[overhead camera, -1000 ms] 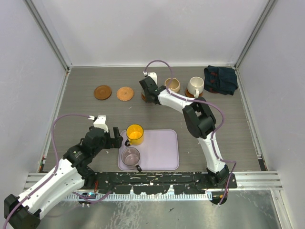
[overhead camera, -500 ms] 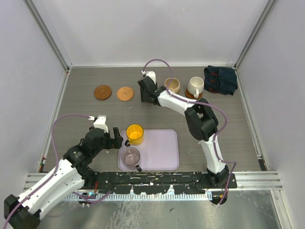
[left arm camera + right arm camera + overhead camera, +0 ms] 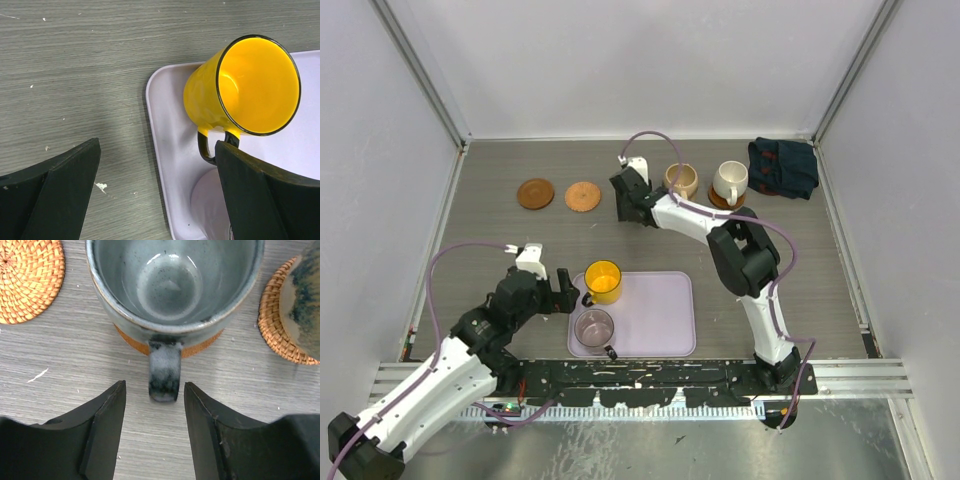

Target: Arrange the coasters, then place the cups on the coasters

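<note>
The right arm stretches to the far middle of the table (image 3: 500,240). Its right gripper (image 3: 154,386) has fingers parted either side of the grey-green mug's (image 3: 175,285) handle, gripping nothing. That mug sits on a coaster (image 3: 131,341). The left gripper (image 3: 157,145) hangs wide open and empty beside the yellow mug (image 3: 210,100) on the tray (image 3: 165,130).

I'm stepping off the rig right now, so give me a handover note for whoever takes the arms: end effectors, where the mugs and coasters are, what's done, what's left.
Left end effector: open, empty, poised at the yellow mug on the lilac tray.
Right end effector: open, one finger on each side of the handle of the grey-green mug, not gripping.
Done: grey-green mug, tan mug and white mug each sit on a coaster at the back.
Left: yellow mug and mauve-pink mug, both on the tray, go onto the two bare coasters at back left.
</note>
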Motion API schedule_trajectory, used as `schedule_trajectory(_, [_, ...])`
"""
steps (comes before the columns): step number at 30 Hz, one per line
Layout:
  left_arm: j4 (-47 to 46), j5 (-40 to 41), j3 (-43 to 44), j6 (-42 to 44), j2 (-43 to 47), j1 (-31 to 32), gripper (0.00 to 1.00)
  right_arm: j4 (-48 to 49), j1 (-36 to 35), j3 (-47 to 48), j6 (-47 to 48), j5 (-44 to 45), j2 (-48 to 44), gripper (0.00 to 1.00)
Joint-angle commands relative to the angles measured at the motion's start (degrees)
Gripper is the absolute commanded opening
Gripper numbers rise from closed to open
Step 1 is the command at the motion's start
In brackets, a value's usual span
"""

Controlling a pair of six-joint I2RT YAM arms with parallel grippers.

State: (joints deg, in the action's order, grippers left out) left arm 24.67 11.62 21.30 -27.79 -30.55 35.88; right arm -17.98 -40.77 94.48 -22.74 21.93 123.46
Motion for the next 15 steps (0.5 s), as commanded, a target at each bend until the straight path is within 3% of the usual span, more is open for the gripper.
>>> schedule_trajectory(1, [-3.5, -3.4, -0.4, 0.9, 2.4, -0.3, 0.98, 3.0, -0.6, -2.3, -1.4, 2.2, -7.1, 0.57])
schedule_trajectory(8, [-6.4, -9.3, -0.8, 2.9, 4.3, -0.3, 0.98, 5.2, -1.9, -9.2, -2.4, 2.9, -13.2, 0.62])
schedule_trajectory(15, [-8.0, -12.6, 0.9, 4.5, -1.5, -0.2, 0.98, 7.3, -3.9, -17.5, -2.5, 4.6, -22.3, 0.62])
